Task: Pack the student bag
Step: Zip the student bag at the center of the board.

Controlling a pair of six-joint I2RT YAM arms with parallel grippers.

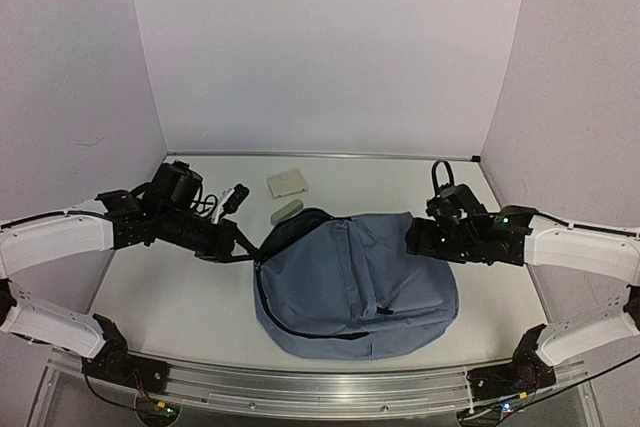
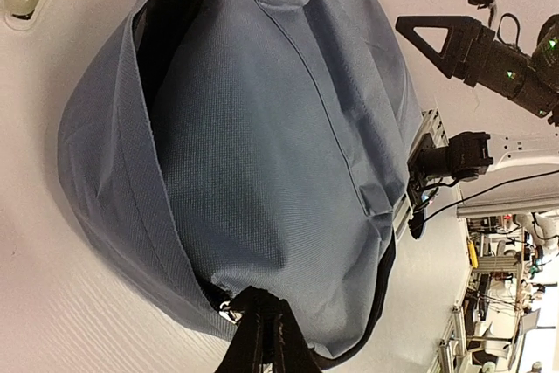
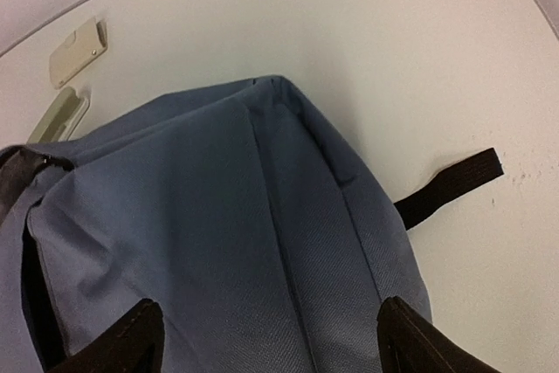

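Note:
The student bag [image 1: 355, 287] lies flat mid-table, grey-blue, its zip opening gaping along the left side and showing dark lining [image 2: 170, 15]. At the bag's left edge my left gripper [image 1: 245, 245] is shut, its black fingers [image 2: 266, 329] pinching the bag at the end of the zip, beside a small metal puller [image 2: 229, 309]. My right gripper [image 1: 415, 237] hovers over the bag's right side, open. In the right wrist view its fingertips [image 3: 140, 329] stand wide apart over the fabric [image 3: 262, 242] with nothing between them. A black strap [image 3: 450, 185] trails from under the bag.
Behind the bag lie a flat beige case [image 1: 287, 183] and a pale oblong item [image 1: 287, 211]. A black camera with cable [image 1: 232, 197] is mounted on the left arm. Walls close the back and sides; a metal rail [image 1: 320, 387] runs along the near edge.

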